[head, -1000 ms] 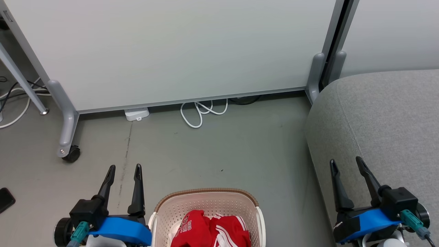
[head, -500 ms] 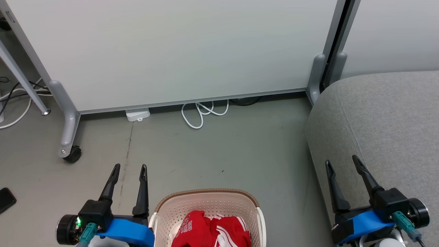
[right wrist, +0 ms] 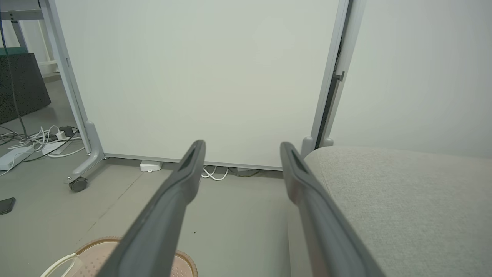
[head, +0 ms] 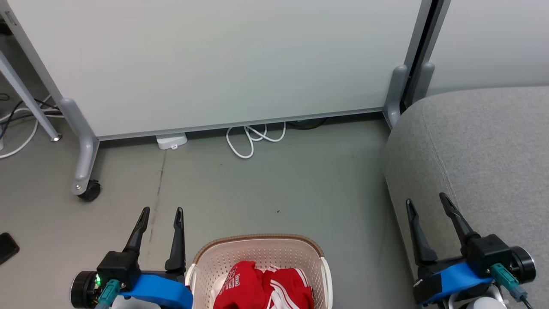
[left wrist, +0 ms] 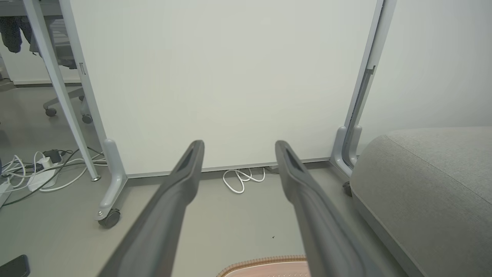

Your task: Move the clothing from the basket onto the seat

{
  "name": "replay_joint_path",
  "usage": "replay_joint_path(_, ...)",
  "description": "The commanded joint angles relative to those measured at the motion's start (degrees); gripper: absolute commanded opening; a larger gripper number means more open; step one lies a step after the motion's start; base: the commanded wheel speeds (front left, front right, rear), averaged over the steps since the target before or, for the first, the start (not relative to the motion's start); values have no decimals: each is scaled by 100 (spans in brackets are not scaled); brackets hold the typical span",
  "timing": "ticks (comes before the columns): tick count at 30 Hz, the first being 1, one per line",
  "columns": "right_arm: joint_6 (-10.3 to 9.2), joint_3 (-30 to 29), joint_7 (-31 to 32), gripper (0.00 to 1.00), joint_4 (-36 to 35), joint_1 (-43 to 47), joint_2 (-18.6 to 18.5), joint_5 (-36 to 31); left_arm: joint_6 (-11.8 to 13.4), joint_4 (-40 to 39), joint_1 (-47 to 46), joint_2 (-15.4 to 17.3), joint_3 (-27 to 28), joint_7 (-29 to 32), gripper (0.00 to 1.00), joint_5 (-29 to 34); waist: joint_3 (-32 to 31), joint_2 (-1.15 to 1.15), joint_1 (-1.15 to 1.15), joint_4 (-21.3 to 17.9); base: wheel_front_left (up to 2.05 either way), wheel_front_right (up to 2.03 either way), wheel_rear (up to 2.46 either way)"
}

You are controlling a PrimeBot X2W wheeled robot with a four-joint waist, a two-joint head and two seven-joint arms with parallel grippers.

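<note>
The cream basket (head: 257,245) with its brown rim stands on the floor at the bottom centre of the head view. In it lies the red clothing (head: 263,287): one piece with white lettering, one with white stripes. The grey seat (head: 484,146) takes up the right side. My left gripper (head: 162,211) hovers just left of the basket, open and empty. My right gripper (head: 426,199) is open and empty over the seat's near-left edge. The basket rim (left wrist: 265,264) shows at the bottom of the left wrist view and also low in the right wrist view, basket rim (right wrist: 115,246).
A pale wheeled partition panel (head: 214,64) stands straight ahead, its castor (head: 89,191) at the left. A white cable loop (head: 251,139) and a small white box (head: 171,140) lie at its foot. A dark phone-like object (head: 6,248) lies on the floor at far left.
My left gripper has barely moved. The right gripper has edged a little to the left. Both have stayed open.
</note>
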Motion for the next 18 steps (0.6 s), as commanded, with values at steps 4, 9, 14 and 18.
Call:
replay_joint_path(4,13,165,-33,100,-110,-166,-25,-4,-40,205,-126,9,98,-28,100,-83,293,0,0,-169,0,0,0)
replay_joint_path(9,8,354,-32,100,-283,-445,-23,-19,-43,771,-424,72,62,-23,100,-32,936,0,0,-563,0,0,0)
replay_joint_path(14,8,462,-29,100,-491,-746,-21,90,-60,1620,-1017,187,-83,-13,100,-34,1758,0,0,-954,0,0,0)
replay_joint_path(18,8,592,-29,100,-635,-969,-19,157,-79,2353,-1578,278,-201,49,100,-79,2406,0,0,-1253,0,0,0)
